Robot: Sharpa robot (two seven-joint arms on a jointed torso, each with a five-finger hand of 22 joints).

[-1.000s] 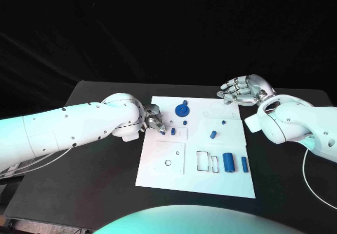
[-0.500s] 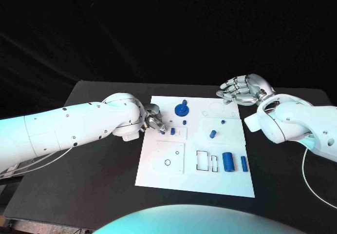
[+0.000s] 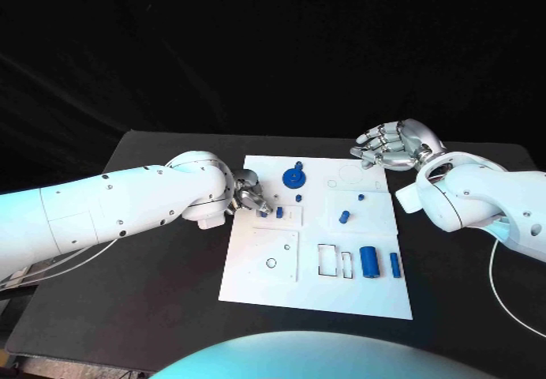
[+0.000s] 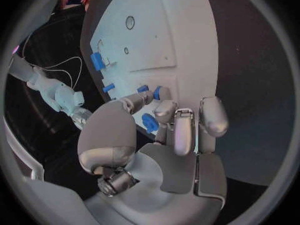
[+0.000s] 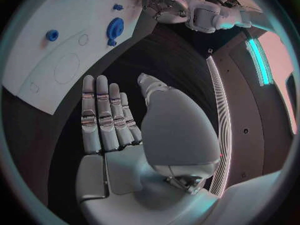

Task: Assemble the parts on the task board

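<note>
The white task board point(image 3: 262, 288) lies in the middle of the black table. My left hand point(image 3: 250, 196) is at the board's left edge. Its thumb tip point(image 4: 133, 102) touches a small blue part point(image 4: 142, 89), and a second blue part point(image 4: 157, 92) stands right beside it. Whether the fingers pinch the small part point(image 3: 264, 213) is unclear. The blue disc with a knob point(image 3: 296, 178) sits just beyond the hand. My right hand point(image 3: 393, 146) hovers over the table past the board's far right corner, fingers straight point(image 5: 103, 115), holding nothing.
On the board's right half lie a blue peg point(image 3: 345, 215), a small blue piece point(image 3: 360, 197), a thick blue cylinder point(image 3: 370, 263) and a slim one point(image 3: 394, 265). A white cable point(image 3: 501, 284) trails on the table at the right.
</note>
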